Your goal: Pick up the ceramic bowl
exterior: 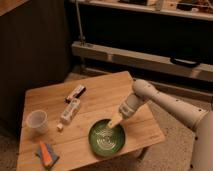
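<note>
The ceramic bowl [106, 139] is wide, shallow and glossy green with pale swirl marks inside. It sits near the front edge of the wooden table [100, 102], right of centre. My gripper [115, 120] reaches in from the right on a white arm and hangs at the bowl's far right rim, its pale fingertips pointing down into the bowl.
A translucent plastic cup [37, 120] stands at the table's left. A white capped bottle and a small box lie left of the middle. An orange and grey sponge [46, 154] lies at the front left corner. A dark cabinet stands behind, metal rails at the right.
</note>
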`<state>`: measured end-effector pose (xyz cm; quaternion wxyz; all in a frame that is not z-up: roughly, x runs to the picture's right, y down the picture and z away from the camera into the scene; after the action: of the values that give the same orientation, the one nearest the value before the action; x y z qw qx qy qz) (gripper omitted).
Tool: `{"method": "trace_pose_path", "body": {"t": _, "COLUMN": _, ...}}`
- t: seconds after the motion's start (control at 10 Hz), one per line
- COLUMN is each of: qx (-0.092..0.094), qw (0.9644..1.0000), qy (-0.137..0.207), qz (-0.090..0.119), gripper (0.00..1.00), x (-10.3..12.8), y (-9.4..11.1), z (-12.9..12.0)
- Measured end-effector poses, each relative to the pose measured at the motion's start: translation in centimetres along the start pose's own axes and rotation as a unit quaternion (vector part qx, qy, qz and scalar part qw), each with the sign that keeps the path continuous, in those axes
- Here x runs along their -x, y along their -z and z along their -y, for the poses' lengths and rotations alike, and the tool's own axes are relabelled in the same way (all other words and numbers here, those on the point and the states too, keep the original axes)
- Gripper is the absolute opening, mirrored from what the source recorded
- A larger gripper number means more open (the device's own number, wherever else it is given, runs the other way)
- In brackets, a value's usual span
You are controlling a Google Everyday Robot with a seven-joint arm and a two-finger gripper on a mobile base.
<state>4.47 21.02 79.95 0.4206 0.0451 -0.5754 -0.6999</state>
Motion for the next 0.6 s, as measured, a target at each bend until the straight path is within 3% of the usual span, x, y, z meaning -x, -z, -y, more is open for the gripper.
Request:
{"method": "trace_pose_path", "body": {"t": 0.1, "qx": -0.004, "qw": 1.0000, "qy": 0.000, "qz": 0.006, "gripper": 0.79, "x": 0.2, "y": -0.7, "z": 0.2}}
{"method": "trace_pose_path", "body": {"t": 0.2, "qx": -0.006, "qw": 0.9999, "qy": -0.002, "qz": 0.014, "gripper": 0.73, "x": 0.3, "y": -1.4, "z": 0.4}}
{"method": "trace_pose_path", "body": {"t": 0.6, "qx": -0.004, "qw": 0.9998, "qy": -0.004, "qz": 0.017, "gripper": 0.30, "x": 0.4, "y": -1.7, "z": 0.2}}
